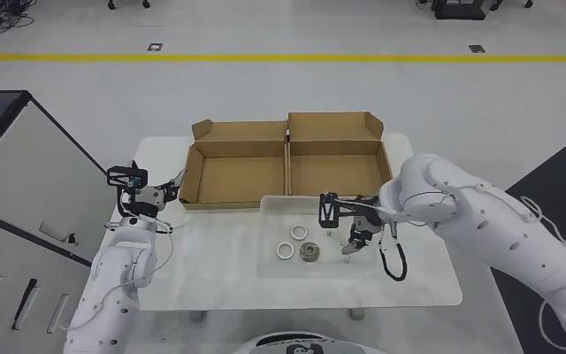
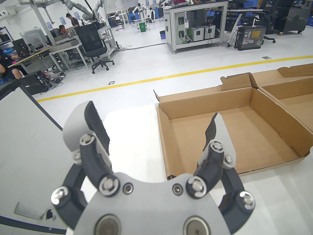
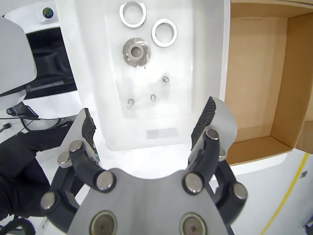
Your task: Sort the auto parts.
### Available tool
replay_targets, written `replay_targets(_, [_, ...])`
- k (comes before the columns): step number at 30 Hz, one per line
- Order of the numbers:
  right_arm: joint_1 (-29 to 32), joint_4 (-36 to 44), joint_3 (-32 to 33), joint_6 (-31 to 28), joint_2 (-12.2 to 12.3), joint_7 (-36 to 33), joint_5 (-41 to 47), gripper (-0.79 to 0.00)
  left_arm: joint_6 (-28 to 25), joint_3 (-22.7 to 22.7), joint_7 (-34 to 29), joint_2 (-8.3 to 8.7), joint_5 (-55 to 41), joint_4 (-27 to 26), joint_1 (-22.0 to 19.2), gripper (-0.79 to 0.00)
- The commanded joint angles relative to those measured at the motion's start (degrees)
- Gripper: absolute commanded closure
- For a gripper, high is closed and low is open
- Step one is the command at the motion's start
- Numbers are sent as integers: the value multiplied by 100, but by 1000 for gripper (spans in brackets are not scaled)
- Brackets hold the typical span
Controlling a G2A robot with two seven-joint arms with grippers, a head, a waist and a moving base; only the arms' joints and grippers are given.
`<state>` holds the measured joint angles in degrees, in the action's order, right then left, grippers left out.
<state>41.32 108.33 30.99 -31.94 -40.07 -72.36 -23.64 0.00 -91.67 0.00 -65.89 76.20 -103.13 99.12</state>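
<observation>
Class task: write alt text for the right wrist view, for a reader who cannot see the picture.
The right gripper, jaws open, hangs above a white tray holding two metal rings, a finned metal wheel and three small bolts. An open cardboard box sits beside the tray.

A robotics lab: grey-white robot arms (image 2: 81, 10) mounted on overhead framing; an aluminium-framed equipment rack (image 2: 195, 28); a black mesh office chair (image 2: 94, 46); a yellow painted floor line (image 2: 171, 76).

White table (image 1: 221, 265) at centre; yellow floor line (image 1: 283, 57) crossing at twelve o'clock beyond it, and a white panel (image 1: 44, 168) standing off at nine o'clock.
</observation>
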Motion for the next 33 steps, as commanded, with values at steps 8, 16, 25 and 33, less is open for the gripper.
replay_targets(8, [-908, -441, -1333, -280, 40, 281, 145, -785, 0, 0, 0, 0, 0, 0, 0, -785])
replay_targets(16, [-1475, -702, -2050, -467, -78, 468, 278, -459, 0, 0, 0, 0, 0, 0, 0, -785])
replay_targets(25, [-1408, -771, -2125, -320, -259, 320, 76, -339, 0, 0, 0, 0, 0, 0, 0, -785])
replay_targets(33, [-1295, -786, -2125, -168, -365, 168, -6, -296, 0, 0, 0, 0, 0, 0, 0, -785])
